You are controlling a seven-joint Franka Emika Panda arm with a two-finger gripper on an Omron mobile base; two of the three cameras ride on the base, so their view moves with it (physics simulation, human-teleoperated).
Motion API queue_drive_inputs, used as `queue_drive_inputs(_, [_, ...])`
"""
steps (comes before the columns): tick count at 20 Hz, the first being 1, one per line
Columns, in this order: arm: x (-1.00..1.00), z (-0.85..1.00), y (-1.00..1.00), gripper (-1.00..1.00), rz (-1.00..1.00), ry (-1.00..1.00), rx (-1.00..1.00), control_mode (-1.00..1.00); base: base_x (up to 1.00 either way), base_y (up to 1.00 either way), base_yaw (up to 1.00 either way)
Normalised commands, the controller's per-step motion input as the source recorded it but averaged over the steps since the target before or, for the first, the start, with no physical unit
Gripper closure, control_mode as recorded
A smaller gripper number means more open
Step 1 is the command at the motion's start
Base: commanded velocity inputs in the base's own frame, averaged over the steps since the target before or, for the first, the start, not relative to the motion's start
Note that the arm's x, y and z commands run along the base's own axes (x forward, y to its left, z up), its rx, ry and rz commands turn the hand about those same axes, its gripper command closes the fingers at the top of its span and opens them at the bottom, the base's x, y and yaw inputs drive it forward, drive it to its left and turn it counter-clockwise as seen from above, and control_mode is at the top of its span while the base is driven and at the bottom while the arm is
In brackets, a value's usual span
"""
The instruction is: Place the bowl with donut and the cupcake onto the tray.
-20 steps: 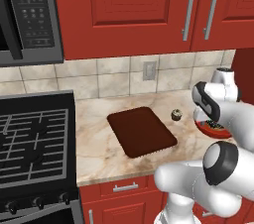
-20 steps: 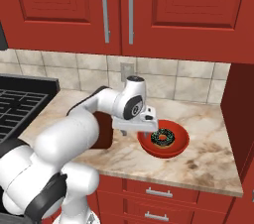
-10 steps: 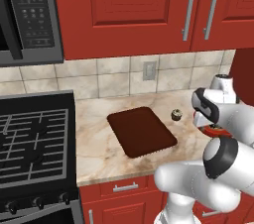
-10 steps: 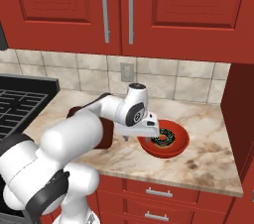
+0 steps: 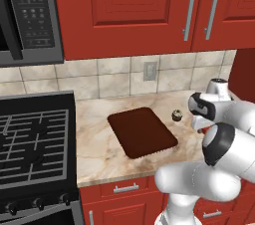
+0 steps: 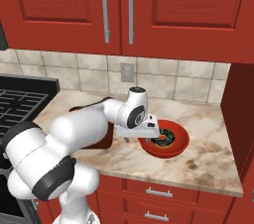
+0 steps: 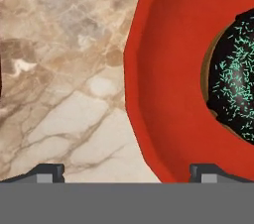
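With the gripper (image 7: 126, 171) jaws apart astride the bowl (image 7: 163, 94) rim, descend squarely, clamp firmly, lift level so the donut (image 7: 235, 82) stays in.

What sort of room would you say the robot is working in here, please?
A home kitchen, rendered in simulation. A gas stove stands beside a marble counter, a microwave hangs above the stove, and red wall cabinets run over a tiled backsplash.
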Motion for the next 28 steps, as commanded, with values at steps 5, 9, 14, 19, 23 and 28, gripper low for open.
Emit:
queue_drive_inputs(5, [0.24,-0.19,-0.08,-1.0,0.05,0.0,0.0,-1.0,0.0,0.0,0.0])
queue_drive_inputs(9, [0.23,-0.17,-0.09,-1.0,0.05,0.0,0.0,-1.0,0.0,0.0,0.0])
queue_drive_inputs(14, [0.23,-0.16,-0.08,-1.0,0.04,0.0,0.0,-1.0,0.0,0.0,0.0])
queue_drive_inputs(19, [0.1,-0.15,-0.02,-1.0,0.02,0.0,0.0,-1.0,0.0,0.0,0.0])
queue_drive_inputs(23, [0.0,-0.12,0.0,-1.0,0.0,0.0,0.0,-1.0,0.0,0.0,0.0])
queue_drive_inputs(28, [0.0,-0.09,0.0,1.0,0.0,0.0,0.0,-1.0,0.0,0.0,0.0])
